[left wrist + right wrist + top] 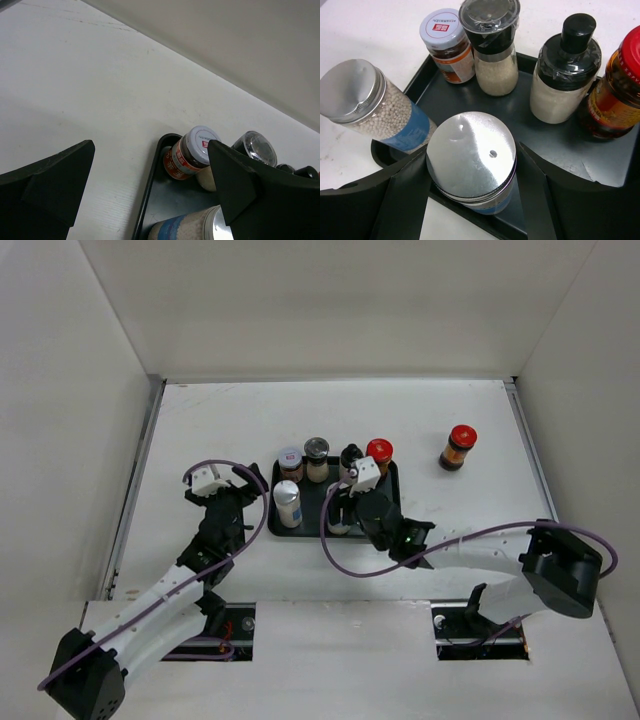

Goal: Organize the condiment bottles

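Note:
A black tray (312, 502) holds several condiment bottles: a grey-lidded jar (290, 462), a black-lidded grinder (316, 458), a black-capped bottle (350, 460), a red-capped dark bottle (379, 455) and a silver-topped shaker (287, 503). My right gripper (472, 155) is shut on a second silver-topped, blue-labelled shaker (470, 160) at the tray's near edge (520, 120). Another red-capped bottle (458, 447) stands alone on the table to the right. My left gripper (151, 145) is open and empty beside the tray's left edge (165, 200).
White walls enclose the table on the left, back and right. The right arm (470, 555) stretches from the near right across to the tray. In the left wrist view the grey-lidded jar (192, 152) and the grinder (255, 147) stand in the tray's far left corner.

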